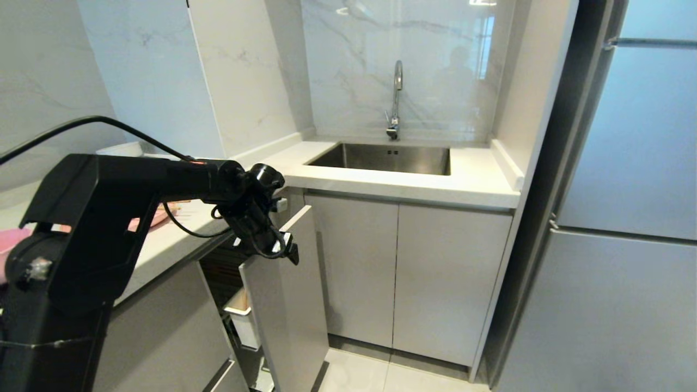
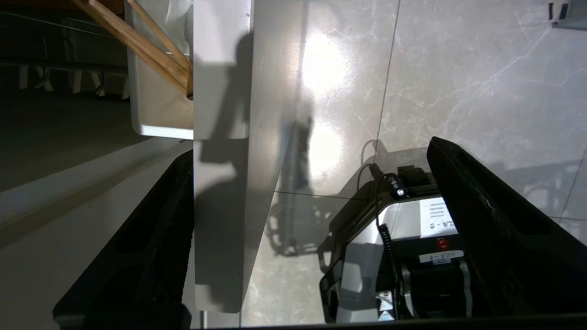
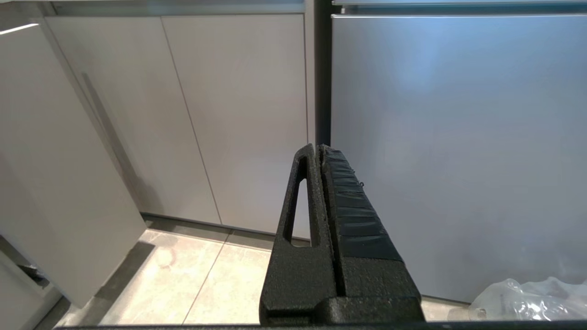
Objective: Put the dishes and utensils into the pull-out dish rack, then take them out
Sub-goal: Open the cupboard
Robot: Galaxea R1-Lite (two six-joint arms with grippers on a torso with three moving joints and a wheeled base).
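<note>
The pull-out dish rack (image 1: 283,305) stood only partly drawn out of the lower cabinet, its grey door front angled toward the floor tiles, with the white utensil holder (image 1: 242,321) showing just behind that front. In the left wrist view, light-wood chopsticks (image 2: 146,46) leaned inside the holder, so at least that part of the loading looked done. Something pink (image 1: 155,218) lay on the counter behind the left arm and another pink edge (image 1: 10,245) sat at the far left of the head view; whether these were the plate and bowl could not be told, and the fork was not visible anywhere. Judging from this, the task sat somewhere in the middle: either the rack was being pulled out or pushed in, and the pink dishes were outside it. The left gripper (image 2: 312,220) hung at the top edge of the door front with its jaws spread wide, one finger on the inner side of the panel and the other well out over the floor, so the panel's edge lay between them, ungripped. The right gripper (image 3: 321,183) was parked low, facing the cabinet doors and the refrigerator, its fingers pressed together on nothing.
</note>
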